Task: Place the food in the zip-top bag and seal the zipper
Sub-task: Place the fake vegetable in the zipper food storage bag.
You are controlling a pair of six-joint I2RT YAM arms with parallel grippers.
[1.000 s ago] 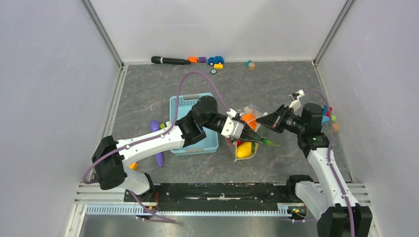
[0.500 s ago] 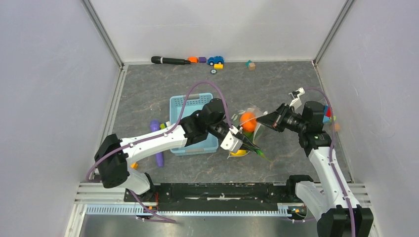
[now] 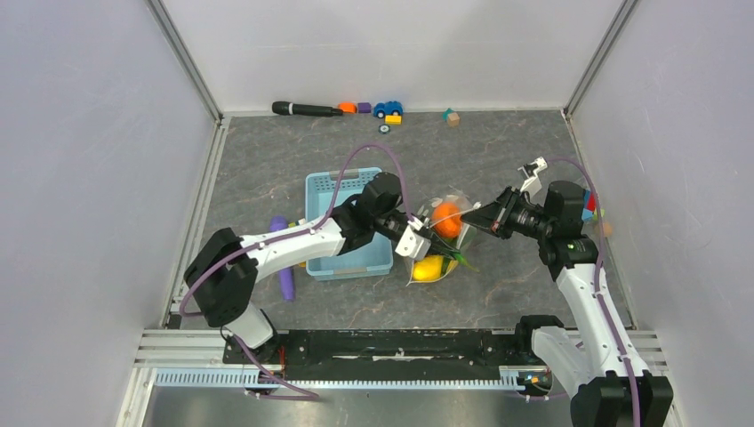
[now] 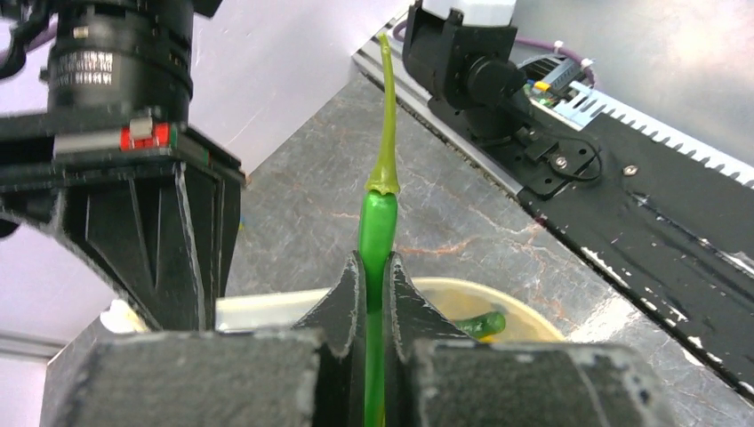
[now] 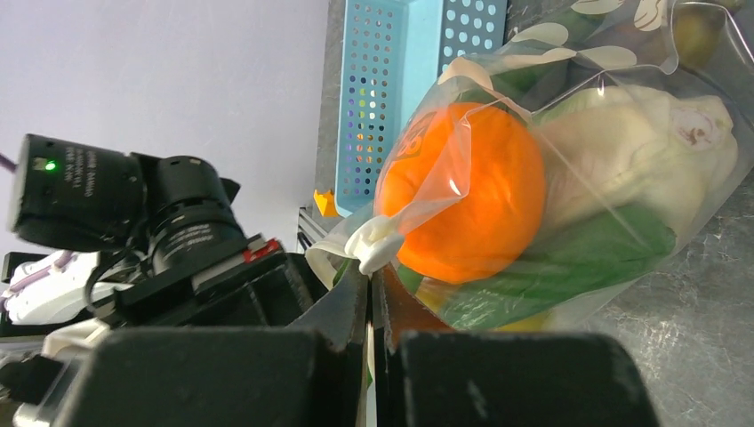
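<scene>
The clear dotted zip-top bag (image 3: 455, 203) lies right of the basket, with an orange round piece (image 3: 445, 218), a yellow piece (image 3: 429, 268) and leafy greens inside. My left gripper (image 3: 425, 250) is shut on a thin green pepper-like food piece (image 4: 378, 218), held stem-out over the bag's mouth; the white zipper strip (image 4: 267, 308) shows just below the fingers. My right gripper (image 3: 477, 221) is shut on the bag's mouth edge by the white zipper end (image 5: 378, 240). In the right wrist view the orange piece (image 5: 471, 196) and lettuce (image 5: 622, 151) press against the bag (image 5: 613, 55).
The light-blue lattice basket (image 3: 342, 189) sits under the left arm. A long purple rod (image 3: 284, 267) lies to its left. A black rod, a toy car (image 3: 388, 108) and blocks line the back wall. Coloured blocks (image 3: 589, 206) sit behind the right arm.
My left gripper swung down toward the near side with the green piece, then drew back left to the bag's mouth. The yellow piece now shows fully. The right gripper stayed still on the bag's edge.
</scene>
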